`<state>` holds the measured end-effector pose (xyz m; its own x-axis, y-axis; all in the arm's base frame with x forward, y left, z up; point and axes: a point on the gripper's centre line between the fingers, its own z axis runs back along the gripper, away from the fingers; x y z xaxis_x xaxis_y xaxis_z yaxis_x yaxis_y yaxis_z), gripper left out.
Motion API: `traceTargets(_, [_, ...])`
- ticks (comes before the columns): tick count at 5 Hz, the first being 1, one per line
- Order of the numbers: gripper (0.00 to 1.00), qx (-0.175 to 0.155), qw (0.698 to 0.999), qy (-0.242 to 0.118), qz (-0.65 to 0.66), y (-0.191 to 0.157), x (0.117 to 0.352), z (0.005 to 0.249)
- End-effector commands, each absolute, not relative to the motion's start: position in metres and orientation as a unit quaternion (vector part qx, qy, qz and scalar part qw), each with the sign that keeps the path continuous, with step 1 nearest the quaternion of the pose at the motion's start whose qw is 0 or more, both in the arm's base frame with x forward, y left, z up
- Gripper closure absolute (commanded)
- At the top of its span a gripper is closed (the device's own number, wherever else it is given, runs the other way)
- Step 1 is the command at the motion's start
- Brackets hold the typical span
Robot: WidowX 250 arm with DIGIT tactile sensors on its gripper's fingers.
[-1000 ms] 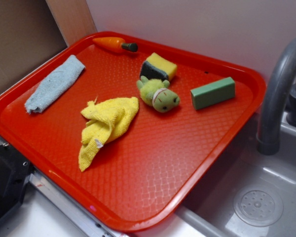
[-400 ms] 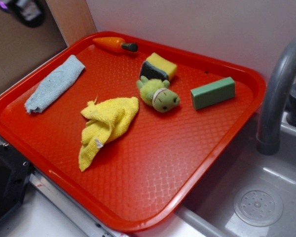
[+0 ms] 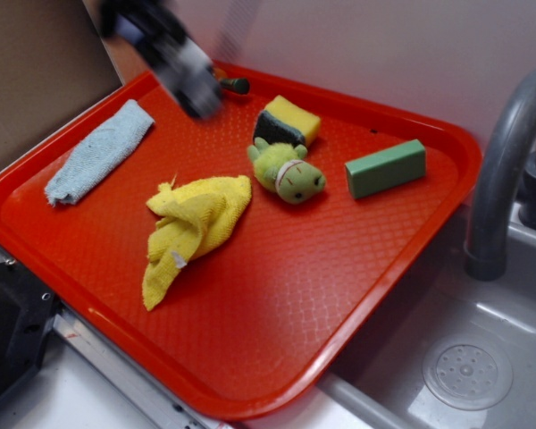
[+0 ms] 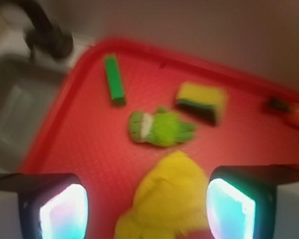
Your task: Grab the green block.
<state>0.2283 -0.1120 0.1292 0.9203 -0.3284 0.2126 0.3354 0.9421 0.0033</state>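
gripper (image 4: 147, 209): fingers apart, empty, blurred above tray's far left | green block (image 3: 385, 168): flat near right rim of red tray (image 3: 277, 349), beside plush turtle (image 3: 288, 173) | handling: likely light, rigid, smooth; grip across narrow sides at mid-length

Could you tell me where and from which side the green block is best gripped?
Likely from above, at the middle of the green block, with the gripper closing across its narrow width. It lies flat on the tray, both long sides clear.
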Motion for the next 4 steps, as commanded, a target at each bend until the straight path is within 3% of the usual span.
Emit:
traceTargets(1, [0.0, -0.022, 0.975, -0.114, -0.189, -0.146, 0.263, 0.114])
traceTargets(4, [0.0, 0.0, 0.978, -0.093, -0.186, -0.15, 0.299, 0.081])
